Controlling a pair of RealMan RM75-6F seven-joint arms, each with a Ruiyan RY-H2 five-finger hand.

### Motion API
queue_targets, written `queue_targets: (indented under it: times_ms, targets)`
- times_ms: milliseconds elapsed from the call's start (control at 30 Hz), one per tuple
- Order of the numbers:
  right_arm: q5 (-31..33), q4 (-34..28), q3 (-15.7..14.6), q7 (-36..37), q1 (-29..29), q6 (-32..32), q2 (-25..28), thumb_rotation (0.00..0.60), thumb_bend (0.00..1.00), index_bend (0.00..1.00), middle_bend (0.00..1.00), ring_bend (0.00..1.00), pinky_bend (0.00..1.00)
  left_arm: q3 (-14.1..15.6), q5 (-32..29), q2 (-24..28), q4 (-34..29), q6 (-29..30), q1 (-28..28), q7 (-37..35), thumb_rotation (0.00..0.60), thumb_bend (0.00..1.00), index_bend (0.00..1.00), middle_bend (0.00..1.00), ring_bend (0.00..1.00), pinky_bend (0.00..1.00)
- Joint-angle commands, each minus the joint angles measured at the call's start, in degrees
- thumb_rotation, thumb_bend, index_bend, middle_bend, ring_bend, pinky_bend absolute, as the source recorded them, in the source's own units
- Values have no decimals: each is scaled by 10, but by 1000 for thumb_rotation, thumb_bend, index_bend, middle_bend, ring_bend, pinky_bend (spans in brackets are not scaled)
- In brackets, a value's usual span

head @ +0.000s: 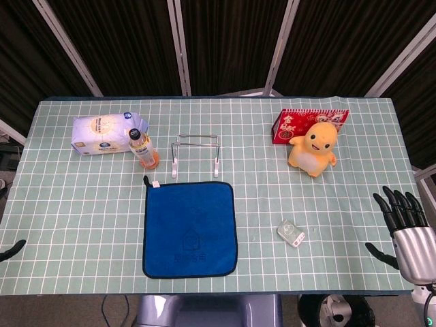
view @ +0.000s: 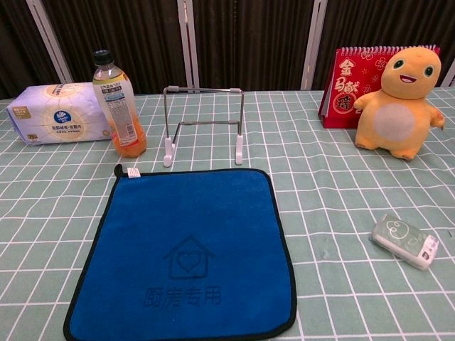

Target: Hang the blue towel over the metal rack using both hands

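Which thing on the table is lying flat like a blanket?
The blue towel. It is spread flat on the checked tablecloth, just in front of the metal rack, while the bottle and yellow toy stand upright.

Lab — black curtains (head: 225, 41), gridded tablecloth (head: 82, 204)
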Motion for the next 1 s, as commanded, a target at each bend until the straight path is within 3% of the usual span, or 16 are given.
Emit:
queue_targets:
  times_ms: [33,133,367,667,900,1000]
  targets:
    - [0,1,0,-2,1,-2,-1,600,0,70,0,0,0,-1,-1,0,0,-1,-1,1,600,86,0,0,0,0]
    - [0,1,-2,-7,3,-8,-3,600,0,84,0,0,0,0,-3,-2,1,-6,-2,5,600,85,0,0,0,0]
    - [-1,0,-2,-27,37,-67,-20,600,0,2,0,0,0,-4,-17,-3,4,-15,-5,13,600,86,0,0,0,0]
    - [-24,20,11,22,210,-311,-56,600,0,21,0,0,0,-23,-41,-34,33,-47,-33,43,600,87,0,0,0,0]
    - [-49,118,30,43,334,-424,-147,600,0,0,0,0,0,-37,-81,-59,44,-63,-44,82,600,85,0,0,0,0]
    - [-54,145,31,55,362,-444,-177,600,19,0,0,0,0,-40,-95,-66,51,-73,-48,91,600,87,0,0,0,0]
